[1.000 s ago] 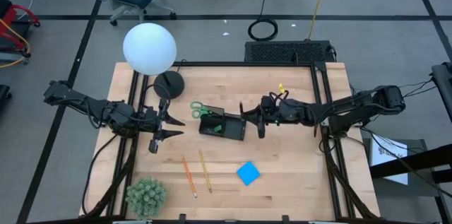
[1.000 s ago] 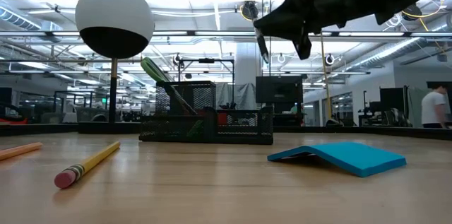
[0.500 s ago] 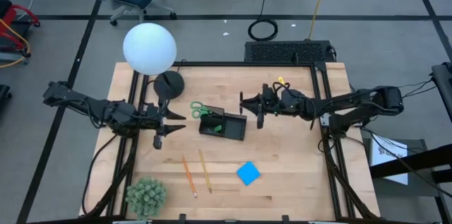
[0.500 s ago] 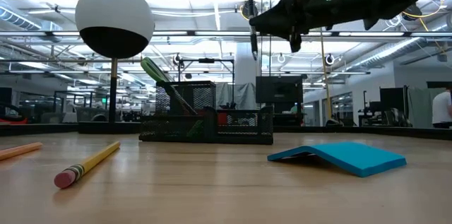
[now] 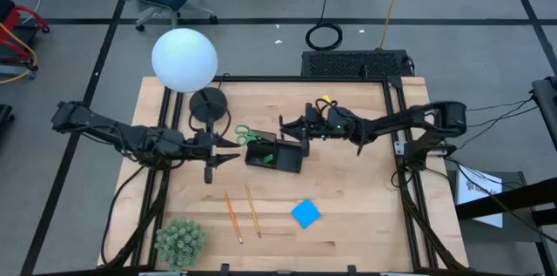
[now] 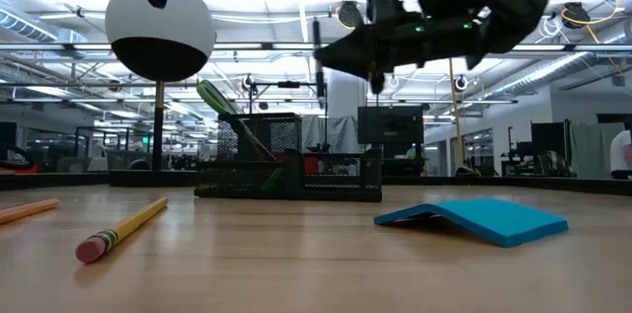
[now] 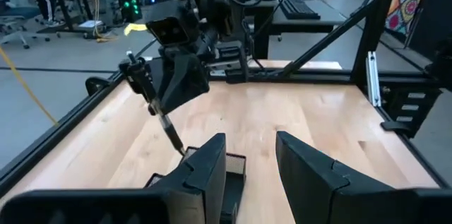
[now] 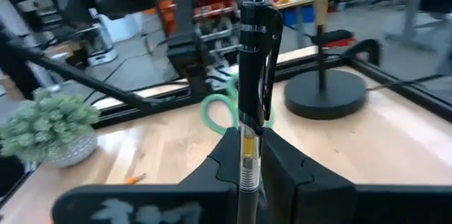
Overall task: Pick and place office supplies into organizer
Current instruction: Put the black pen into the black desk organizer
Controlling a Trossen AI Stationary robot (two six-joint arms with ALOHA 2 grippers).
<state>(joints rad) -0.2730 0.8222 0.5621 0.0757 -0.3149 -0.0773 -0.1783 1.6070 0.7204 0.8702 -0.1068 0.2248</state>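
A pen [image 8: 252, 75] is clamped in the right gripper [image 5: 290, 125] above the organizer [image 5: 273, 155]; the left gripper [image 5: 215, 147], fingers apart, is held beside the lamp base [image 5: 208, 103].

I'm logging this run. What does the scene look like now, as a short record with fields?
right gripper: shut on pen, above organizer
left gripper: fingers open, empty, beside organizer, near lamp base
in organizer: scissors, handles sticking out
on table: two pencils, blue pad, plant ball
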